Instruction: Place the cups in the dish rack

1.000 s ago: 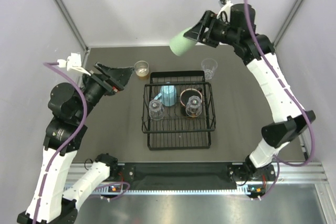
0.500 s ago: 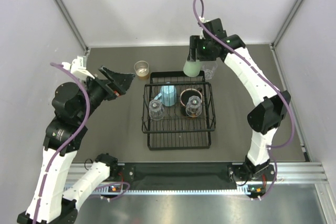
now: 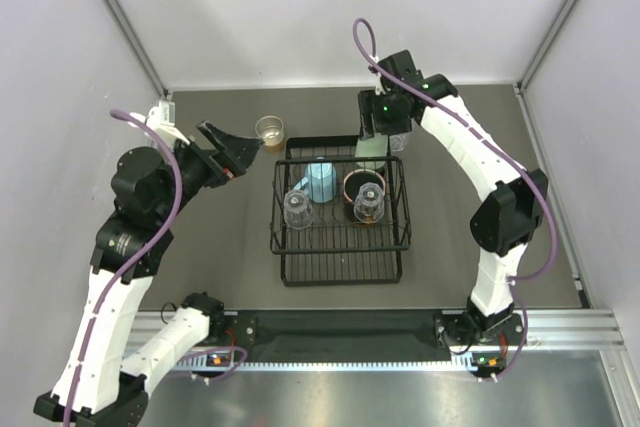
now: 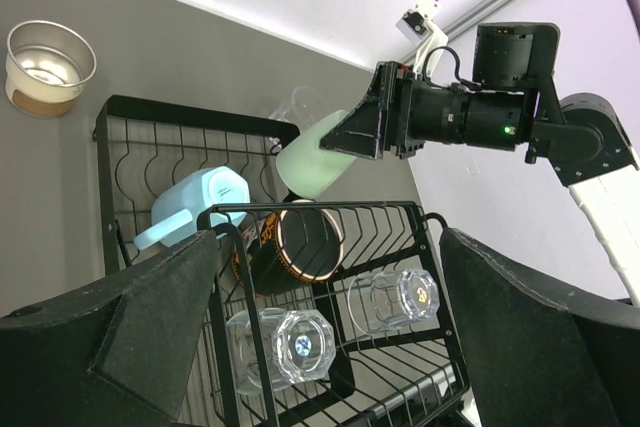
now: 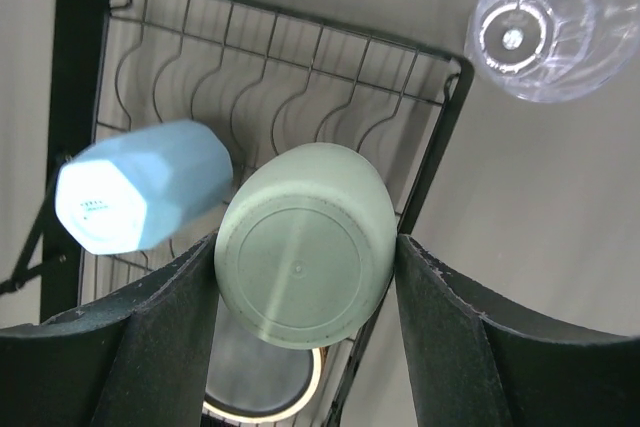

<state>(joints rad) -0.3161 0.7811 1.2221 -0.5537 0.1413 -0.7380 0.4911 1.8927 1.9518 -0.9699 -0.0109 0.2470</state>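
The green tumbler [image 5: 303, 245], tilted mouth-down, is gripped by the right gripper [image 5: 305, 287] over the rack's [image 3: 342, 265] far right corner beside the blue mug [image 3: 320, 180], while the left gripper [image 3: 240, 152] gapes empty near the tan cup [image 3: 270, 131].

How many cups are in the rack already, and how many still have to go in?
Four sit in the rack: the blue mug, the dark cup and two clear glasses. The right gripper holds the green tumbler over the rack's far side, not yet let go. Left on the table: the tan cup, near the open left gripper, and one clear glass beside the rack.
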